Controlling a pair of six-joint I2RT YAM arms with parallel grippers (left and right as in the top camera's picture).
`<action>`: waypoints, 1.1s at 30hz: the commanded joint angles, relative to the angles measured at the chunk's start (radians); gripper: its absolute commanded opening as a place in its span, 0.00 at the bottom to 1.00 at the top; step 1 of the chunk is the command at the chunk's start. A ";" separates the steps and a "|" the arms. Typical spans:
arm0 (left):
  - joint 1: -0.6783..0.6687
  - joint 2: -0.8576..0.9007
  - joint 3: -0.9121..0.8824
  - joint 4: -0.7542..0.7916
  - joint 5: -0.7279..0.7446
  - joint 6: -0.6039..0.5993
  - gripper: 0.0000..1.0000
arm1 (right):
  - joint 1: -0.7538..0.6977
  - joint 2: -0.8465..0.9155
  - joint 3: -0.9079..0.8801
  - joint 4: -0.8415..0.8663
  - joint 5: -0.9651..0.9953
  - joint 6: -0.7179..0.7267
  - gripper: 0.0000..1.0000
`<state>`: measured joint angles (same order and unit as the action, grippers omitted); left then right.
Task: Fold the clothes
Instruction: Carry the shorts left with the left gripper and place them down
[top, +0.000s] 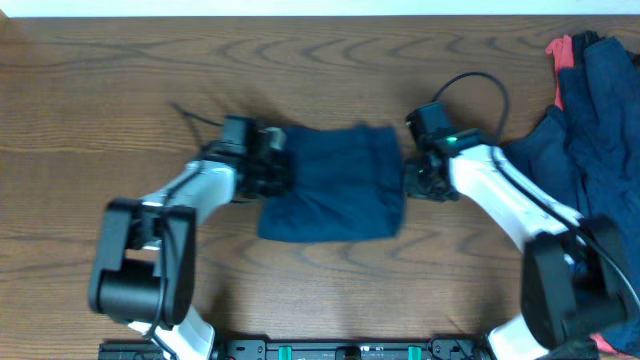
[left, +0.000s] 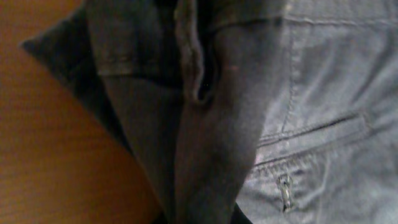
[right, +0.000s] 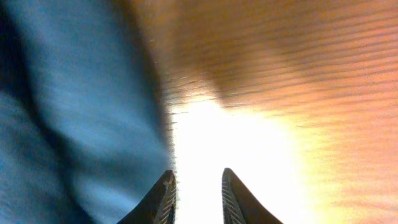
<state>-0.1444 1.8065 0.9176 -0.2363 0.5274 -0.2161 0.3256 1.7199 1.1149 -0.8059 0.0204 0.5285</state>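
Observation:
A folded navy garment (top: 330, 185) of the clothes lies in the middle of the table. My left gripper (top: 274, 172) is at its left edge. In the left wrist view the cloth (left: 236, 112) fills most of the frame, and a raised fold runs down into the jaws, which are shut on it; the fingers themselves are hidden. A seam and a small buttonhole show to the right. My right gripper (top: 412, 178) is at the garment's right edge. Its fingers (right: 163, 199) stand slightly open around bare table, the left one brushing the blue cloth (right: 74, 112).
More of the clothes, dark navy (top: 590, 120) with a coral-red piece (top: 560, 50), are heaped at the table's far right, beside my right arm. A black cable (top: 480, 85) loops behind the right wrist. The wooden table (top: 120, 110) extends left.

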 joint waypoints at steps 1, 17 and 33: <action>0.203 -0.055 0.030 -0.021 -0.273 -0.036 0.06 | -0.036 -0.117 0.016 -0.029 0.032 -0.062 0.25; 0.805 -0.107 0.037 0.247 -0.435 -0.036 0.06 | -0.070 -0.169 0.016 -0.118 0.031 -0.089 0.25; 0.823 -0.091 0.037 0.190 -0.435 -0.084 0.98 | -0.070 -0.169 0.016 -0.122 0.032 -0.089 0.26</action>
<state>0.6743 1.7149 0.9375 -0.0124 0.1036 -0.2657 0.2611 1.5509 1.1179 -0.9245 0.0414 0.4545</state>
